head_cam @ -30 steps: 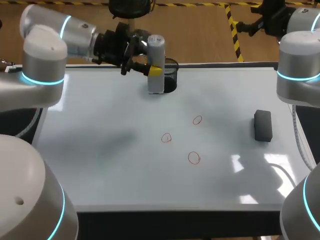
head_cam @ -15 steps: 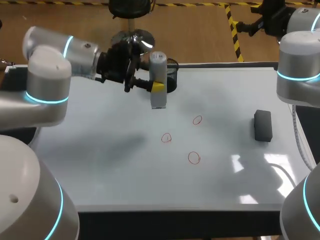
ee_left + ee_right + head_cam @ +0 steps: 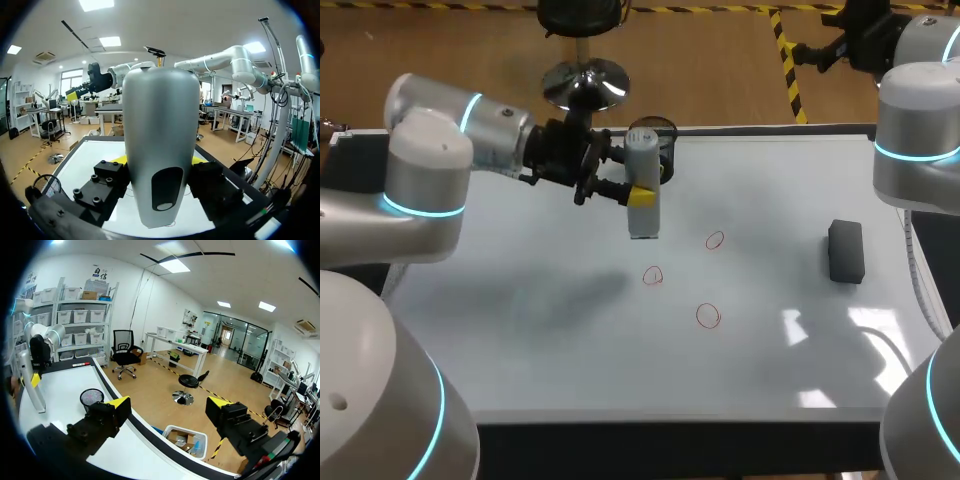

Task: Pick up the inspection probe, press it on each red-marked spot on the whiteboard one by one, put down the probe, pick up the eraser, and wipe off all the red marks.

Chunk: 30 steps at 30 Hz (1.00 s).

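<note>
Three red marks [image 3: 714, 240] sit near probe [image 3: 641, 160]; eraser [image 3: 846, 250] apart.

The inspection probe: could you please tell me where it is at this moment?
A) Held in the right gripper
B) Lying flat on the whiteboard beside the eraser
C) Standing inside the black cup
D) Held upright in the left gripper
D: the left gripper clamps the inspection probe upright from two sides over the whiteboard, away from the eraser and the black cup, while the right gripper is open and empty.
</note>
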{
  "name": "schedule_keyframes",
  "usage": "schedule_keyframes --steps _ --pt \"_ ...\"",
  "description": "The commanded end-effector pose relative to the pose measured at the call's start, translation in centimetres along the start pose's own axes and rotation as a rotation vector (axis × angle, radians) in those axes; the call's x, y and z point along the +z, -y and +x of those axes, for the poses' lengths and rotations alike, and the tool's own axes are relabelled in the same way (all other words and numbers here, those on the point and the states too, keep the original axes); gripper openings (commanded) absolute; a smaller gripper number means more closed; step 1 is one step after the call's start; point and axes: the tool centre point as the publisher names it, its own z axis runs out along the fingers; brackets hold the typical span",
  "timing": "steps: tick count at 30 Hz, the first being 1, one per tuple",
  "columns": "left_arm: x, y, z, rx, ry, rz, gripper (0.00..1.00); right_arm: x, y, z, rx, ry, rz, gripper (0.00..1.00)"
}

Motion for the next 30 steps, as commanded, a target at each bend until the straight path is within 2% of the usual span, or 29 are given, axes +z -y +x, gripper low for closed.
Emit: schedule_keyframes --steps 1,18,30 --pt "0.6 -0.8 -0.3 0.005 -0.009 0.009 0.00 0.0 0.0 0.0 0.000 0.000 0.000 1.00" --pt "2.6 -2.8 1.1 0.003 -0.063 0.013 0.00 0.0 0.0 0.0 0.000 0.000 0.000 1.00" --pt "3.2 -4.8 1.2 -0.020 -0.078 0.006 0.00 0.0 0.0 0.0 0.000 0.000 0.000 1.00"
